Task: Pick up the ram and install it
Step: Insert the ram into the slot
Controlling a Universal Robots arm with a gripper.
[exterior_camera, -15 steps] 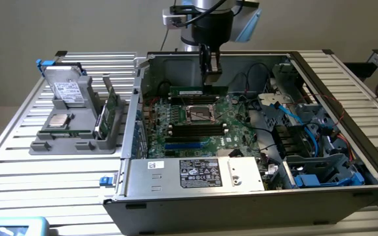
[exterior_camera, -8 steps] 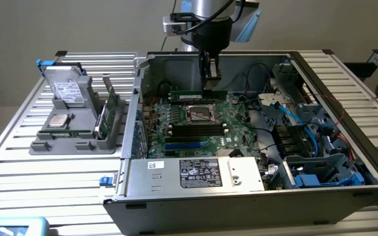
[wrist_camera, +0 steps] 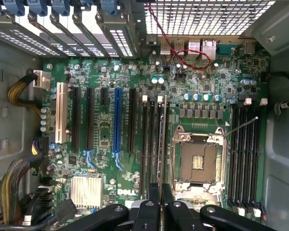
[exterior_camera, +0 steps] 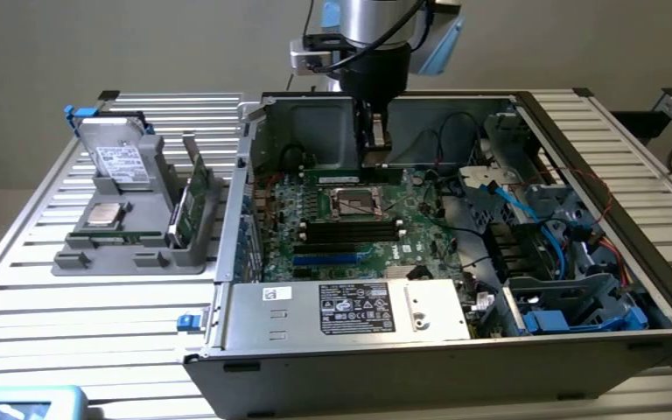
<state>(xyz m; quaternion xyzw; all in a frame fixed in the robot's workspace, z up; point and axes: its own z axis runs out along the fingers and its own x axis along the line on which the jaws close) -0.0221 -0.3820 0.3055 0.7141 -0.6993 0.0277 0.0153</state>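
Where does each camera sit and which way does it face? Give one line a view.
Exterior view: off the arm, raised, looking down into the open computer case; arm and hand show.
Wrist view: on the wrist, looking down onto the motherboard; the hand's fingers show, shut on the ram.
Shared: motherboard, CPU socket, ram.

Silver arm (exterior_camera: 366,22) with a pale blue joint cap (exterior_camera: 444,44), looping black cables (exterior_camera: 312,35) and a black cylindrical wrist (exterior_camera: 374,74); the gripper (wrist_camera: 161,204) is black with rounded linkages (wrist_camera: 111,212).
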